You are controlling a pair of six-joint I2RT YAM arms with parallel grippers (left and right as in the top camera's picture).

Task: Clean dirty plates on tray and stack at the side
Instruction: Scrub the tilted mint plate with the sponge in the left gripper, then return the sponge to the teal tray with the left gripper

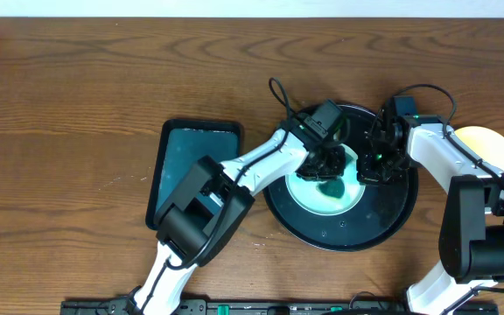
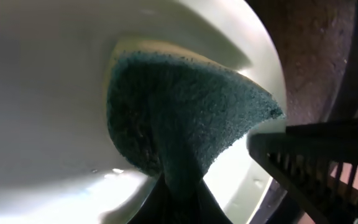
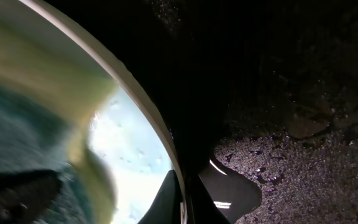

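Part done: left gripper clamps a sponge onto the aqua plate on the black tray, right gripper pinching its rim; a yellow plate lies aside, right.

No lettering, label, brand mark or number is legible on the plate, the tray, the sponge or the desk in any of the three views.

Brown wooden desk with wavy grain, thin white wall strip along its far edge.
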